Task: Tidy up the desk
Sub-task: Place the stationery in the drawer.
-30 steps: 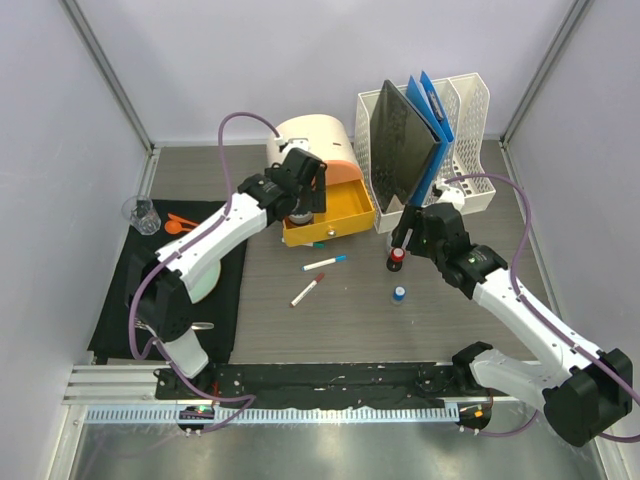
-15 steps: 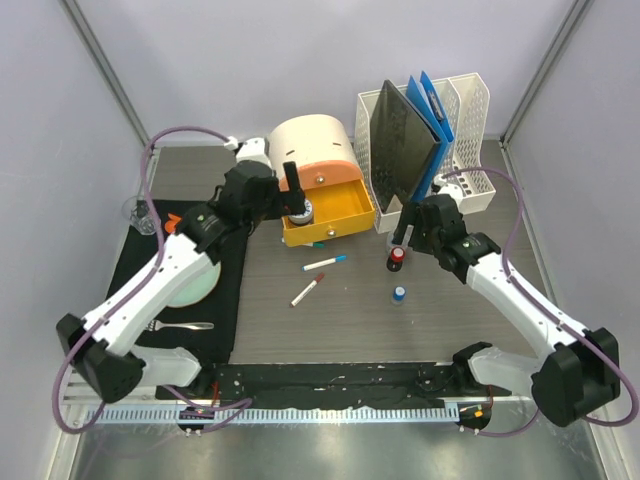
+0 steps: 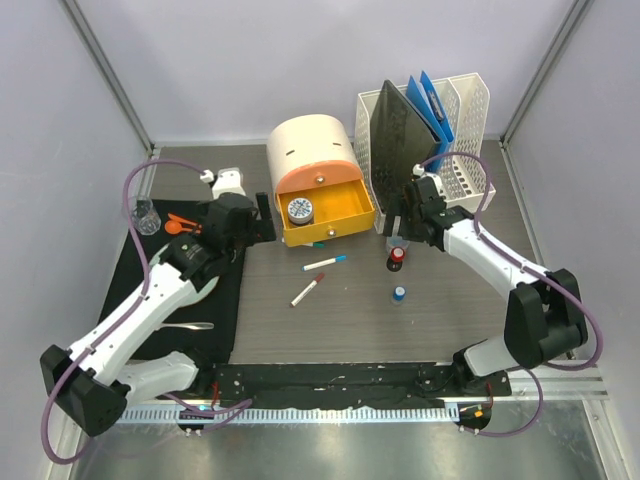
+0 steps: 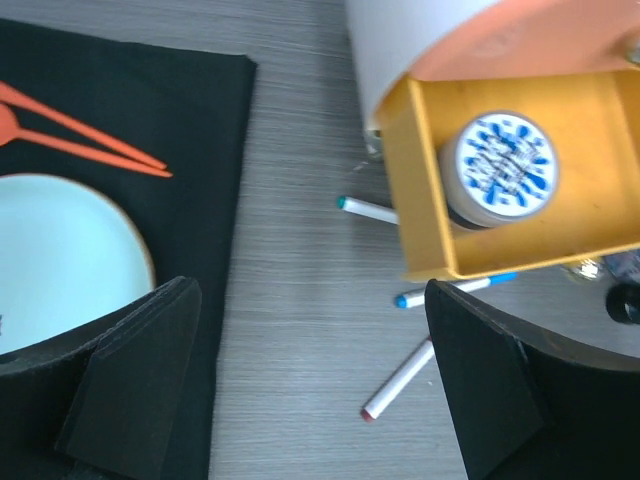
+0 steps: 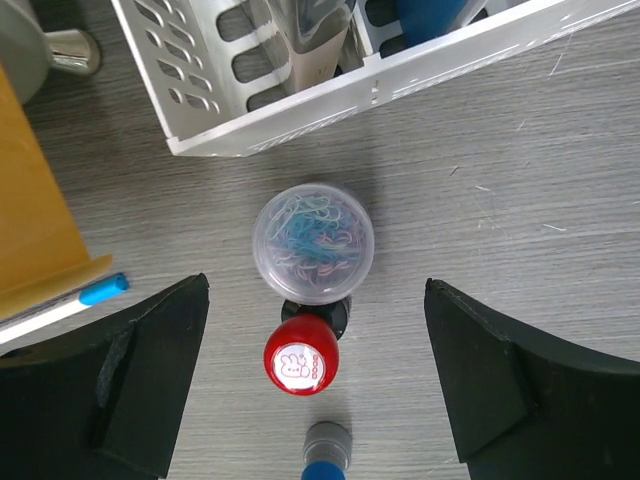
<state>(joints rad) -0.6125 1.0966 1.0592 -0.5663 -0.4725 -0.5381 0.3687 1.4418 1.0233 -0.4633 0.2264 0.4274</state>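
Left hand and right hand gape wide, empty.

White-shelled left arm and right arm, black joints, looping purple cables, matte black wedge-shaped pincer fingers

Grey wood-grain worktop carries black mat left, orange drawer unit and white file rack at back, blue-tipped marker, red-tipped marker, paper-clip jar, red stamp mid-surface.
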